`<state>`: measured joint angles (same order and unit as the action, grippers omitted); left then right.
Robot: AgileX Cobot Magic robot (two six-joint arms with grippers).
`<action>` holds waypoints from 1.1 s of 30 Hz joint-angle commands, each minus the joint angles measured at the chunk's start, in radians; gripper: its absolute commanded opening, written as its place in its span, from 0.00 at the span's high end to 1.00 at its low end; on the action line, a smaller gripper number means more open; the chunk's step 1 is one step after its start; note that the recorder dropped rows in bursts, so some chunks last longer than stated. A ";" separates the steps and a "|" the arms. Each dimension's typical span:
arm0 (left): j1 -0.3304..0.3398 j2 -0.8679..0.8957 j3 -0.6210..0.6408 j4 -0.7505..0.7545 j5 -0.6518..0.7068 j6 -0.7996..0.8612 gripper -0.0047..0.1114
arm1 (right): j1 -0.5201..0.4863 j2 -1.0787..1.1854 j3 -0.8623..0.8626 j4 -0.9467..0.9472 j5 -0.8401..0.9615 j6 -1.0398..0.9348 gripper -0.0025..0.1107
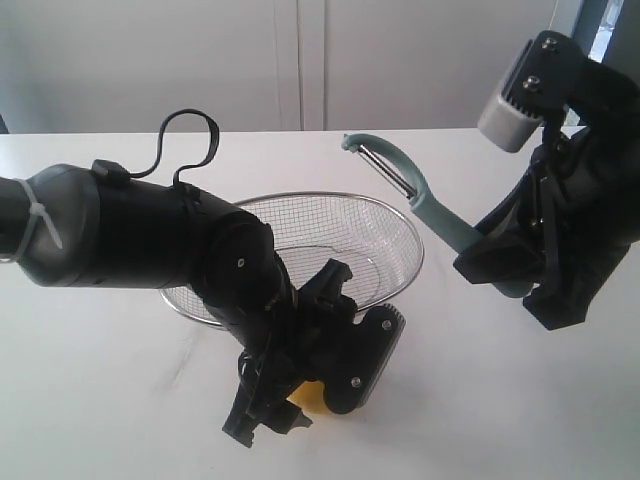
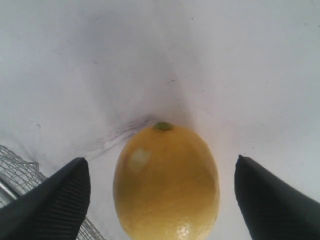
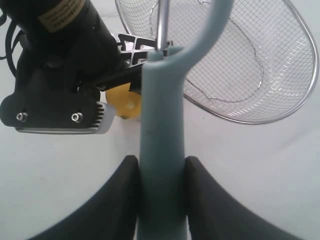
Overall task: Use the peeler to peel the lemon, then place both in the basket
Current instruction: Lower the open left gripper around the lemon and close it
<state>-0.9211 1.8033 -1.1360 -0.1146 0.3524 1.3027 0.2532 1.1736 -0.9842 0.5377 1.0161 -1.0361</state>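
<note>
From outside, my left arm bends steeply down to the table (image 1: 520, 400) just in front of the basket (image 1: 405, 232), with my left claw (image 1: 295, 408) straddling the lemon (image 1: 312, 397). My right claw (image 1: 500, 268) holds the peeler (image 1: 425, 200) aloft, its head tilted up over the basket's rim. My left wrist shows that claw wide, fingers (image 2: 52, 202) either side of the lemon with gaps on both sides. My right wrist shows fingers (image 3: 107, 205) clamped on the teal handle.
</note>
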 commanded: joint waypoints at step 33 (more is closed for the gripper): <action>0.037 0.071 -0.004 -0.026 -0.015 -0.052 0.30 | -0.004 -0.003 0.003 0.008 -0.004 0.002 0.98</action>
<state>-0.8852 1.8719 -1.1360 -0.1147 0.3157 1.2637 0.2532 1.1736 -0.9842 0.5377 1.0161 -1.0361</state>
